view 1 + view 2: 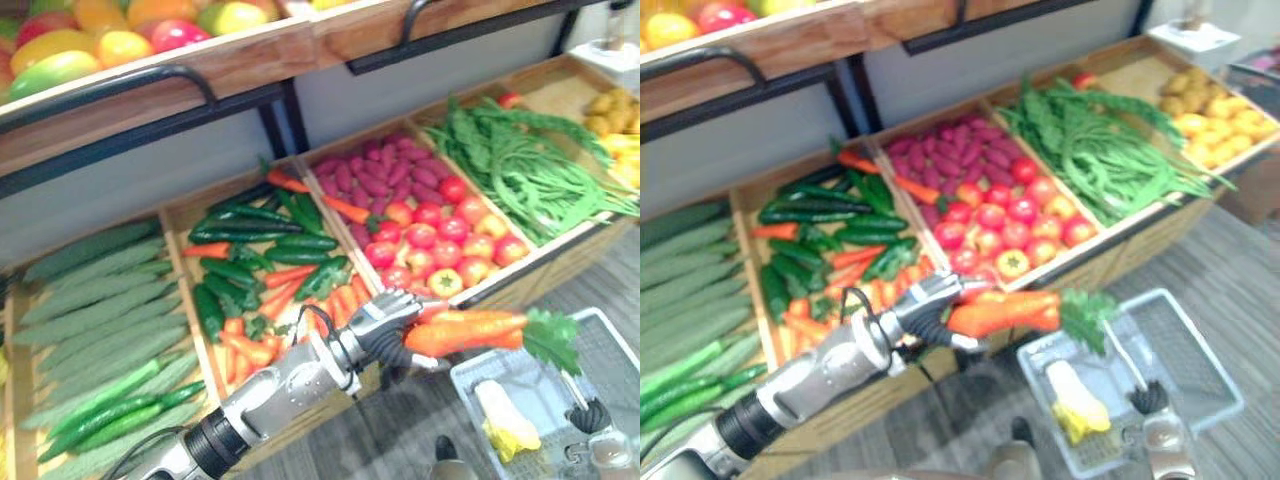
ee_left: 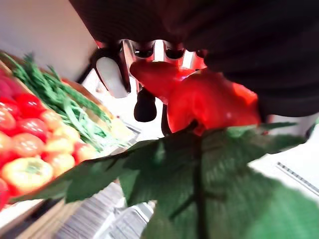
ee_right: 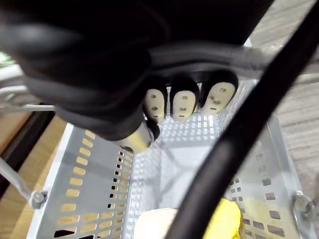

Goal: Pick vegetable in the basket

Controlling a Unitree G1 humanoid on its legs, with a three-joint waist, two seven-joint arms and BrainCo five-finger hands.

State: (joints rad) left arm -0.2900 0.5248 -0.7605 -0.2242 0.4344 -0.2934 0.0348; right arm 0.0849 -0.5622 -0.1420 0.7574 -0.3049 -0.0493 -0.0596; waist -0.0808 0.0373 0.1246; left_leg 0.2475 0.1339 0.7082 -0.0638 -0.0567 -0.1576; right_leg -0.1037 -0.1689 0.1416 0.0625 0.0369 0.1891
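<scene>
**So, carrots in the left hand, right by the basket**

OK, the left hand (image 1: 385,325) reaches out across the front of the veggie stand, with its fingers clenched round the fat end of a carrot bunch (image 1: 465,332). The bunch sticks out sideways in the air, and its green leaves (image 1: 550,338) hang over the stand-side rim of the basket (image 1: 1185,345). It's not in the basket yet. In the left wrist view the orange sits right up against the fingertips, with leaves spread in front.

The basket is a pale perforated plastic one down by the floor, in front of the stand. It has 1 yellow-and-white item (image 1: 1075,405) lying in it, and I can't tell what that is. The right hand (image 3: 182,104) is above it, fingers curled round the basket's handle (image 1: 1123,355).

Behind all that, the stand's crates hold:
- cucumbers (image 1: 90,300)
- a mix of carrots and dark green veg (image 1: 260,260)
- tomatoes (image 1: 440,235) with purple tubers (image 1: 375,170) behind them
- green beans (image 1: 520,165)
</scene>
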